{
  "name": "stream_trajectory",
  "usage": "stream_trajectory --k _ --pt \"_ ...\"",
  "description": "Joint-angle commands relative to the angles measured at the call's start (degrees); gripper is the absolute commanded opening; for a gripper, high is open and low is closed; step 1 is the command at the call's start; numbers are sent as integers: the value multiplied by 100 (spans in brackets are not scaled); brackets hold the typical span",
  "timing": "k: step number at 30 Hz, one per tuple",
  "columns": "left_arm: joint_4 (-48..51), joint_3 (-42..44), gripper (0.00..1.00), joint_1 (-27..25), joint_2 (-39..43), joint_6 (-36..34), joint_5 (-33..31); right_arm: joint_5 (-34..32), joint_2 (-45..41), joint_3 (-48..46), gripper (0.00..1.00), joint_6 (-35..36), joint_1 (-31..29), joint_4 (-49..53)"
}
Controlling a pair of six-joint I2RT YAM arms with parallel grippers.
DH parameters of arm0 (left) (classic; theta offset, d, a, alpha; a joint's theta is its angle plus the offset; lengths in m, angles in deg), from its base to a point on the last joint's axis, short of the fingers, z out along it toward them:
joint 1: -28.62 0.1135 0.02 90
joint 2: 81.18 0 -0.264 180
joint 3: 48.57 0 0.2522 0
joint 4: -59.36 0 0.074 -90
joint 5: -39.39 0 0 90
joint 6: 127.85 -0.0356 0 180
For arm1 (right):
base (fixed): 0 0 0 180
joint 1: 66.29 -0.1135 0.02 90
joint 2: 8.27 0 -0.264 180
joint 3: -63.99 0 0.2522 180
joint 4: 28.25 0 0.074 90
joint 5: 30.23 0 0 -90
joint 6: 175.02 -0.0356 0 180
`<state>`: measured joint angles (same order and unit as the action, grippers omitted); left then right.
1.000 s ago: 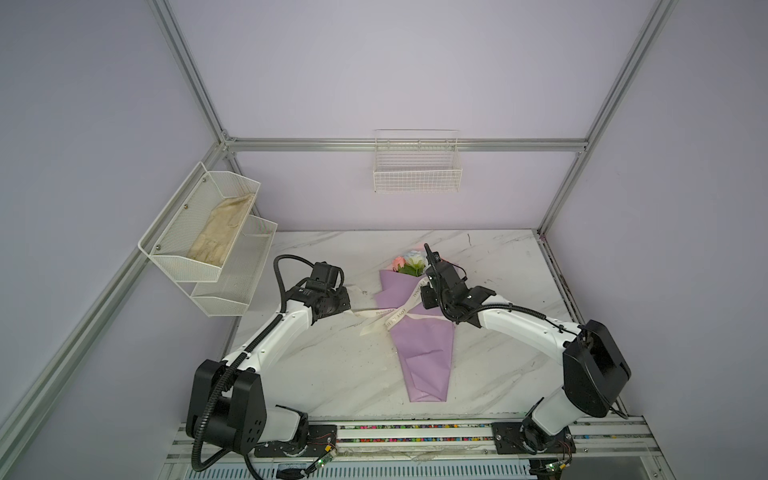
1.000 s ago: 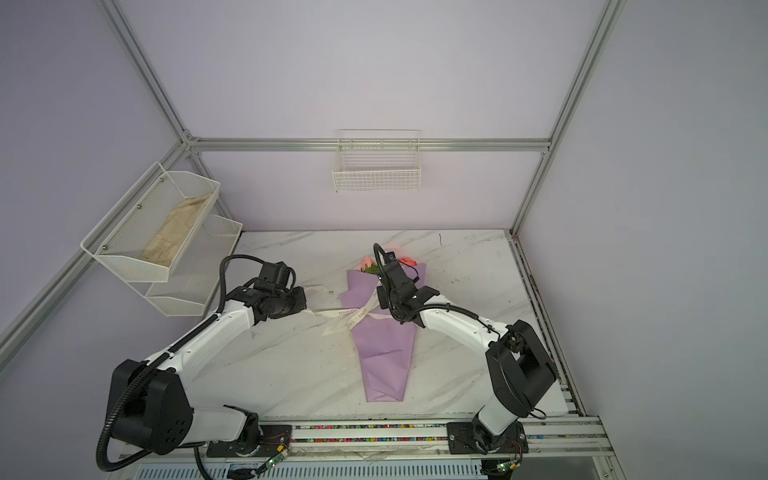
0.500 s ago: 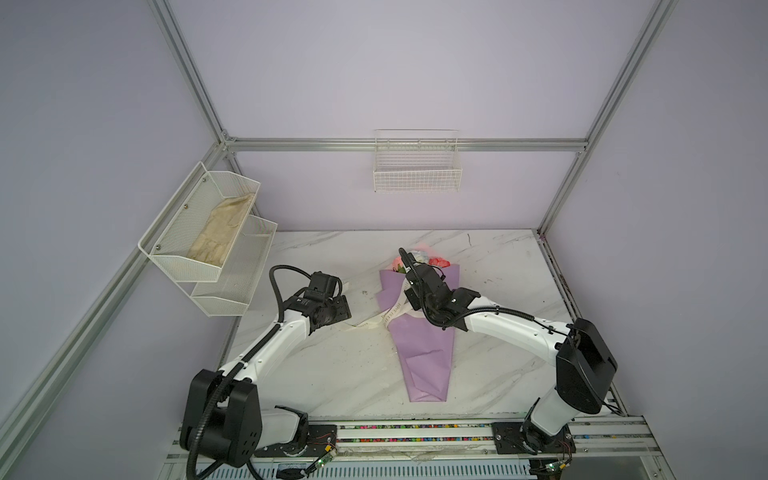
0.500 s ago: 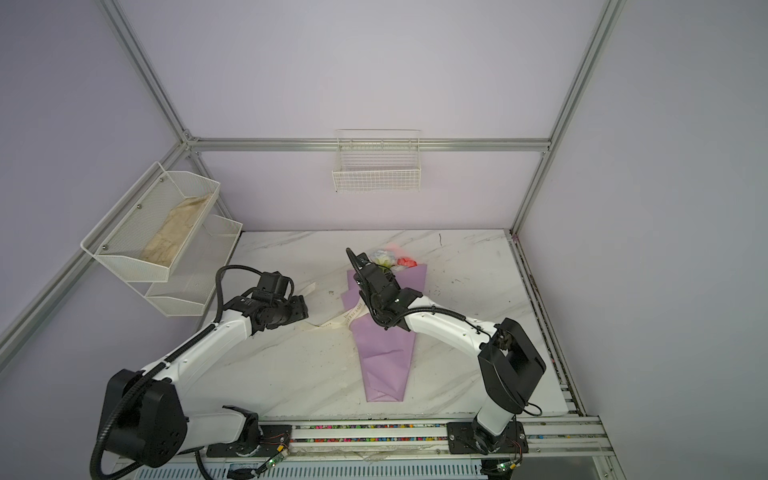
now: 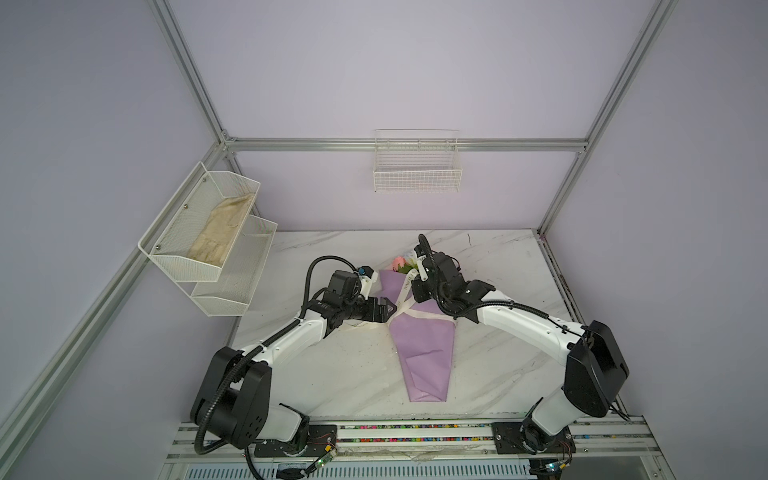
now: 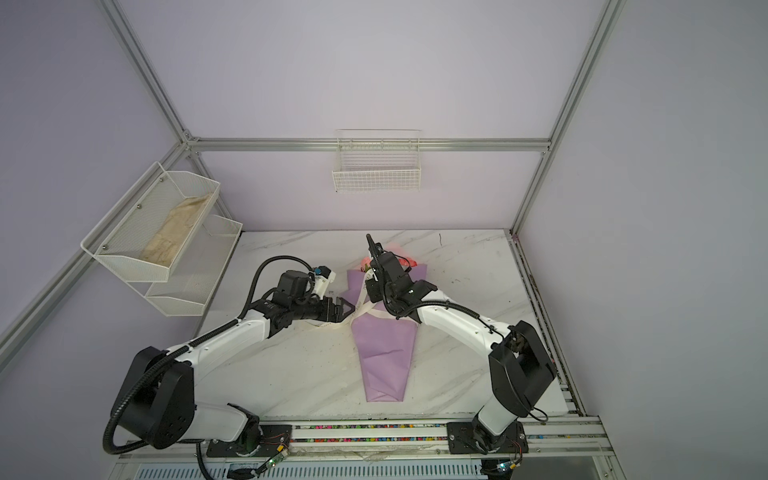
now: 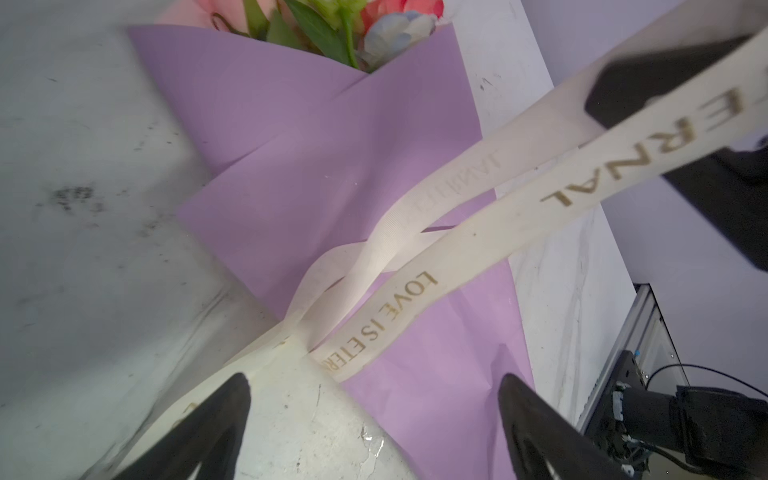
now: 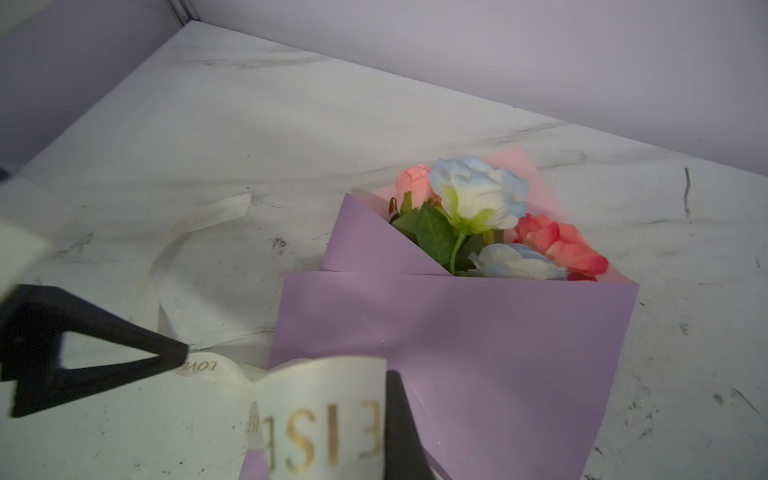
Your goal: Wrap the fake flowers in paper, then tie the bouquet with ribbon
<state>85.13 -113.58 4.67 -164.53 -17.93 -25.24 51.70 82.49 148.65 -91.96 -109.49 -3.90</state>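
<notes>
Left wrist: ribbed ribbon (image 7: pixel 478 245) crosses smooth bouquet (image 7: pixel 311 145).

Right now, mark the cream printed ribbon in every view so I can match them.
In a top view: cream ribbon crosses the lilac wrap's middle.
In a top view: ribbon there too.
Left wrist: strands cross over the wrap.
Right wrist: lettered, nearest the camera.
Landmark: lilac wrap.

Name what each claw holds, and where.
Right claw grips the cream ribbon, both strands, above their crossing on the wrap. Left claw open, holding nothing.
</notes>
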Motion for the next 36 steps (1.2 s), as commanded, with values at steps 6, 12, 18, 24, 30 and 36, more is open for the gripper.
stream_trajectory --k 6,12,18,24,30,36 --pt "-821 -1032 92 -119 -242 -508 391 611 -264 -9 2 7 -39 -147" --pt "-738 -1223 74 -124 -427 -656 1022 808 -241 -53 2 28 -39 -316" --pt "-695 -1285 35 -126 -454 -639 1245 936 -236 -192 3 141 -38 -464" --pt "-677 -1260 0 -128 -357 -630 1110 748 -265 -544 8 199 -35 -688" --pt "-737 -1137 0 -128 -252 -586 1093 985 -219 -1211 25 184 -39 -1303" --pt "-712 -1101 0 -122 -241 -595 1105 1025 22 -1643 40 118 -38 -1999"
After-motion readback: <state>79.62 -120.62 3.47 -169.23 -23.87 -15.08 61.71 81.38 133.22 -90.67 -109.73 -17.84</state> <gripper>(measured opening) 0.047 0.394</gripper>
